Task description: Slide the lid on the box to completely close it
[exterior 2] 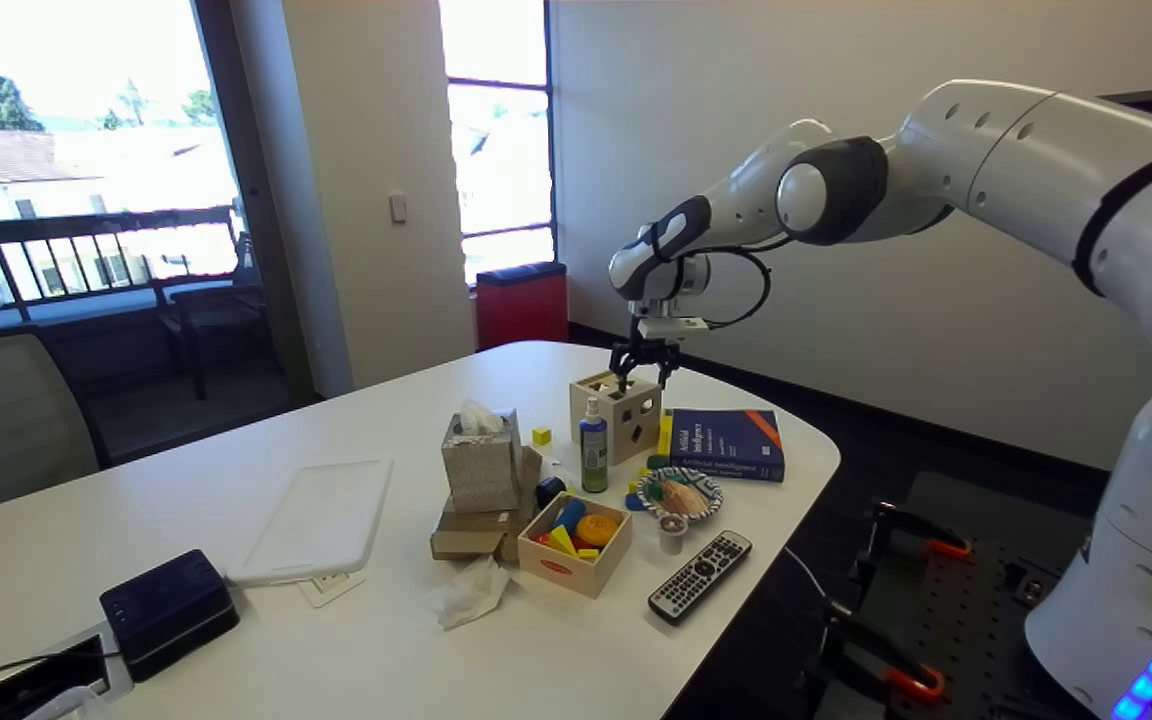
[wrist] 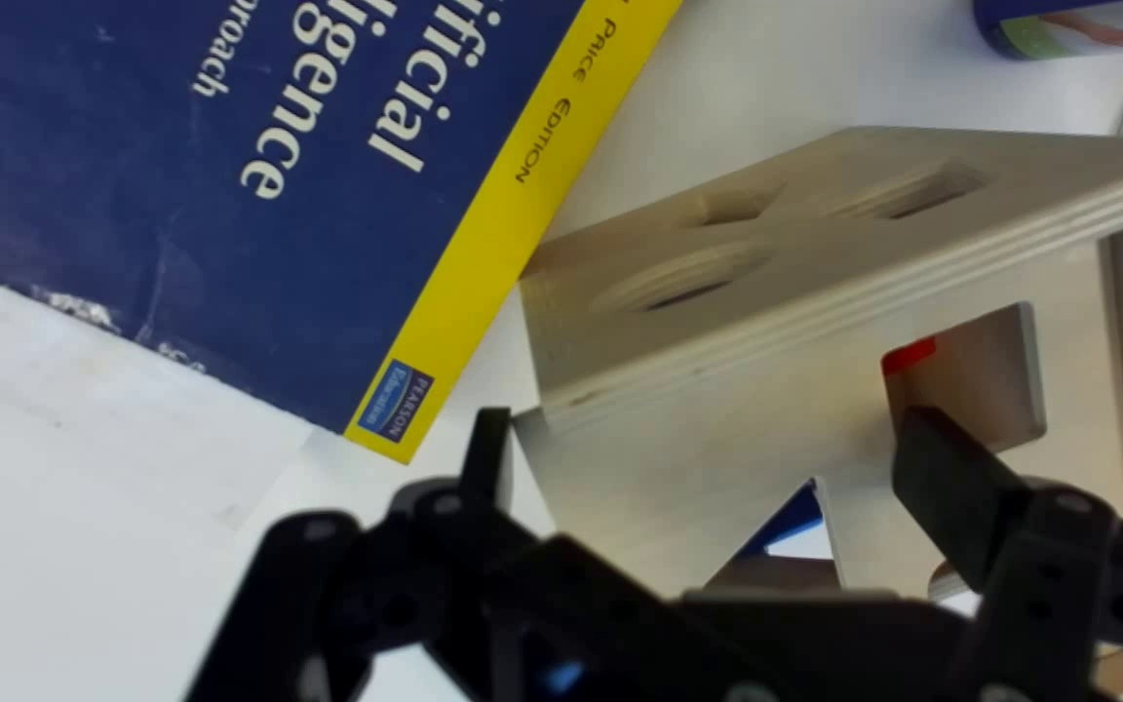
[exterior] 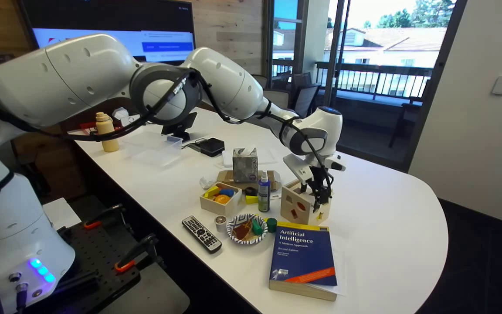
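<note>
Wrist view | lid (wrist: 795,419) partly behind gripper (wrist: 706,439) | box (wrist: 815,261) cropped right | book (wrist: 259,234) cropped left (top too)

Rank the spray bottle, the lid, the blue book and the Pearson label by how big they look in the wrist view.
Largest to smallest, judging only what shows:
Blue book, cut off by the frame
Lid, partly hidden by the jaws
Spray bottle, also cut off by the frame
Pearson label
</note>
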Robot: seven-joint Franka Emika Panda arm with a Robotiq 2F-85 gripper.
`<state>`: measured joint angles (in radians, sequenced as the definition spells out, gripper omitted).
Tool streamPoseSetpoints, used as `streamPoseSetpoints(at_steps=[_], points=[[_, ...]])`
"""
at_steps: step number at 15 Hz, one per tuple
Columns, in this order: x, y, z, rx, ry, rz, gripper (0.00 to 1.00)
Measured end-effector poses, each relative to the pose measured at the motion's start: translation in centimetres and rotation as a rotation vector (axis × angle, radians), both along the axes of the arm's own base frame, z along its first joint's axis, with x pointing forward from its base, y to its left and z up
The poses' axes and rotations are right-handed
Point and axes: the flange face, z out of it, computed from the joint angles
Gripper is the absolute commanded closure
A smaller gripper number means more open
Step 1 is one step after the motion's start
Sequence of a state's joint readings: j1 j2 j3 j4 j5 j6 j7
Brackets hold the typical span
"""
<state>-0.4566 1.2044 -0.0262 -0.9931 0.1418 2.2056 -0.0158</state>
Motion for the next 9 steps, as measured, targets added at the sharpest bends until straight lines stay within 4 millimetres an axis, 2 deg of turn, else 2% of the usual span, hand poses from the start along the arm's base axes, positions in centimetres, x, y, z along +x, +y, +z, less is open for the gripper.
streamPoseSetpoints(at_steps=[5, 9], points=[[0.7, 1.5, -0.1, 0.016, -0.005, 0.016, 0.00], [0.8, 1.5, 0.2, 0.011, -0.012, 0.017, 0.00]])
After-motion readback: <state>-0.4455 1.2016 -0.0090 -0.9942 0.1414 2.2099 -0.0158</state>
